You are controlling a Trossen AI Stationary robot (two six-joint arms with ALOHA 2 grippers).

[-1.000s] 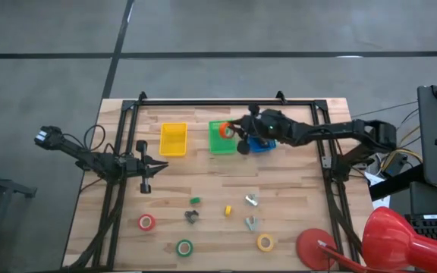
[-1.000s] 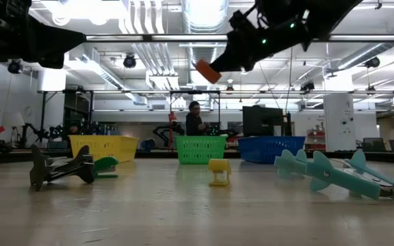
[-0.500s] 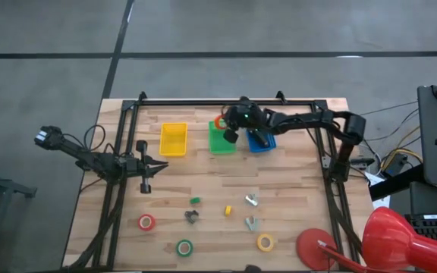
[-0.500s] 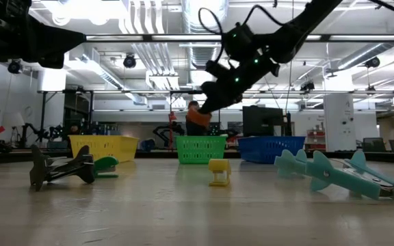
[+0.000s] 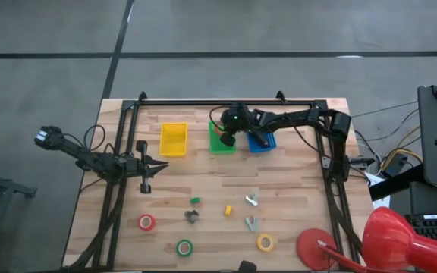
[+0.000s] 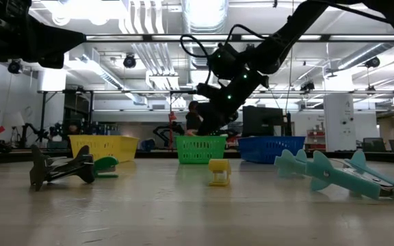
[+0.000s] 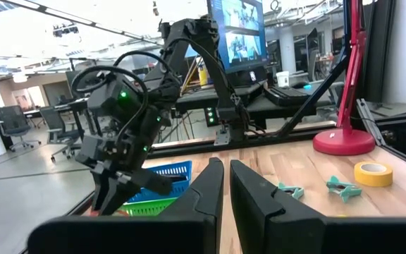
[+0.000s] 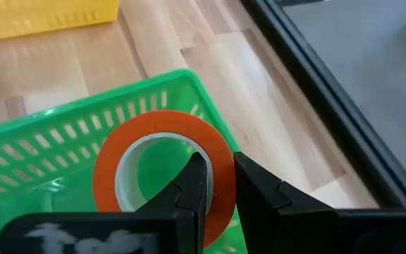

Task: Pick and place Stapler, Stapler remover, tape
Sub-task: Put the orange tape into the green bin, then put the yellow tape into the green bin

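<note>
The orange-red tape roll (image 8: 154, 130) is in my right gripper (image 8: 217, 166), which hangs at the far left corner of the green basket (image 5: 215, 148). Three more rolls lie flat on the near part of the table: red (image 5: 146, 222), green (image 5: 184, 247) and yellow (image 5: 265, 242). Small claw-shaped staple removers, dark (image 5: 192, 217), green, yellow and teal, lie between them. A dark oblong shape (image 5: 259, 139) shows in the blue basket, partly under the arm; I cannot tell whether it is the stapler. My left gripper (image 5: 161, 165) waits shut over the table's left side. My right gripper holds the orange-red roll by its ring wall (image 8: 220, 185), one finger (image 8: 194, 185) inside the open centre and the other (image 8: 256, 189) outside. The fingers slant down from the table's right. The roll stands tilted over the green basket; whether it touches the basket is hidden.
The yellow basket (image 5: 174, 139), green basket and blue basket (image 5: 268, 146) stand in a row on the far part of the table. A red lamp base (image 5: 317, 246) sits at the near right corner. Black frame rails run along the left, right and far edges.
My right gripper, still shut on the orange-red roll, has moved from high over the green basket toward the table's left and down. It now hangs at the green basket's rim. The arm's elbow has drawn in from beyond the table's right edge.
</note>
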